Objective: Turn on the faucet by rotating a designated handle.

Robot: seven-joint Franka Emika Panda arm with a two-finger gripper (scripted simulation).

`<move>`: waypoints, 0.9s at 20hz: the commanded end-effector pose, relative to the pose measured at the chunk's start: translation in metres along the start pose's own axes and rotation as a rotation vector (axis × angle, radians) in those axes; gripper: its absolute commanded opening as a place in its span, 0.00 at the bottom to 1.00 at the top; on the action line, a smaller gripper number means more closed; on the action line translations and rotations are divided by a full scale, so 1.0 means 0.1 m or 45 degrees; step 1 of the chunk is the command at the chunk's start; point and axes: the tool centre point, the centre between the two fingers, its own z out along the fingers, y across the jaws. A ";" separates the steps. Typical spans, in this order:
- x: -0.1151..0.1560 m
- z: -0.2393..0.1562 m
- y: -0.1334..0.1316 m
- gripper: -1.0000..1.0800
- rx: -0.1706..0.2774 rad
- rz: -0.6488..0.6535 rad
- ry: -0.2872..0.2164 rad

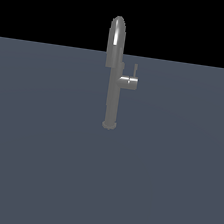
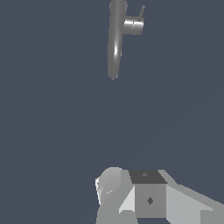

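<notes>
A: Where is the arm?

B: The exterior view shows none of it. Only the wrist view has the gripper (image 2: 131,192), as pale grey blocks with a darker square face, seen from behind. It is well apart from the faucet (image 2: 115,39), with bare floor (image 2: 52,131) between them.

A: Are the jaws open or closed?

B: I cannot tell. The fingertips are not visible; only the body shows.

A: And the faucet?

B: In the exterior view it stands upright on the floor (image 1: 36,164), a slim grey column (image 1: 113,96) on a small round base, its arched spout rising against the black background (image 1: 48,4). A short stub sticks out towards the exterior view's right, and the handle (image 1: 135,70), a thin rod, points up from the stub's end.

A: What does the wrist view add?

B: It looks down along the faucet, so the spout's curve appears foreshortened. The handle (image 2: 141,11) shows as a thin rod beyond the stub. Nothing touches it.
</notes>
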 end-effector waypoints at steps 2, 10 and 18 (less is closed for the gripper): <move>0.00 0.00 0.00 0.00 0.000 0.000 0.000; 0.10 -0.01 -0.02 0.00 0.037 0.037 -0.034; 0.39 -0.01 -0.07 0.00 0.136 0.135 -0.125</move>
